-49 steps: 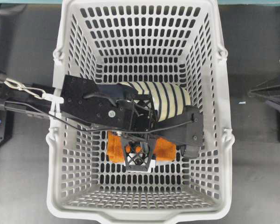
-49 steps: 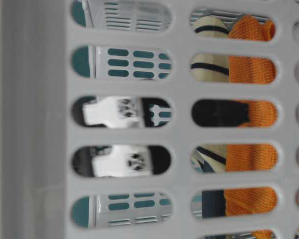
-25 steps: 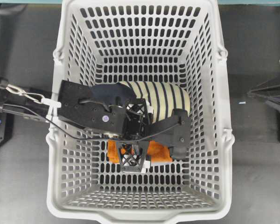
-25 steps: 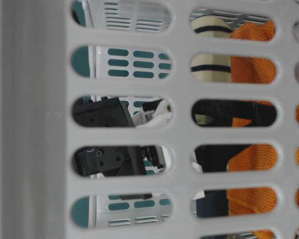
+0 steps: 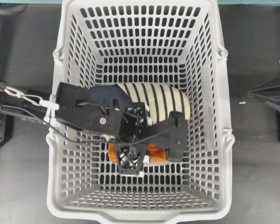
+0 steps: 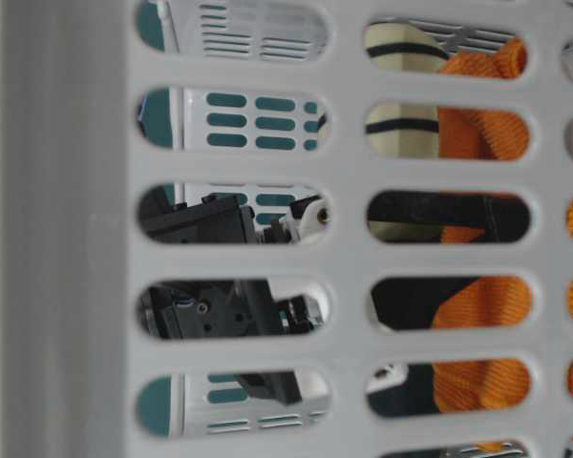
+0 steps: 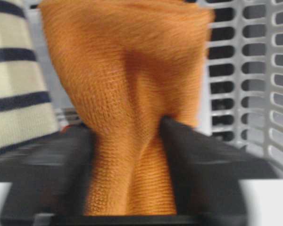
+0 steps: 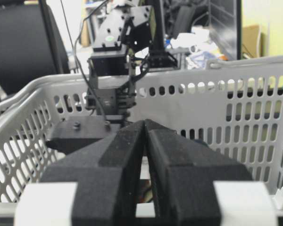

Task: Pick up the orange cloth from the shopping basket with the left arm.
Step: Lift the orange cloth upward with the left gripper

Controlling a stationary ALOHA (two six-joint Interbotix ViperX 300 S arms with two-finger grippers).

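Two grippers: I report both.
Left gripper (image 7: 127, 160): clenched on my orange cloth (image 7: 127, 84), bunched between its pads.
Orange cloth place: inside shopping basket (image 5: 60, 154), toward 6 o'clock.
Striped bundle (image 5: 161, 100): just beyond, 12 o'clock.
Right gripper (image 8: 145, 165): pinched closed, outside.

Dark grey tabletop (image 5: 23, 42), light-grey slotted shopping basket (image 5: 213, 116) resting directly on it, small pale scrap (image 5: 242, 102) just beside basket

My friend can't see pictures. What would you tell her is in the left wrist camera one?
The left gripper pinches a fuzzy orange cloth, which bunches up between its two black fingers. A navy-and-cream striped fabric sits at left, and the grey slotted shopping basket wall at right.
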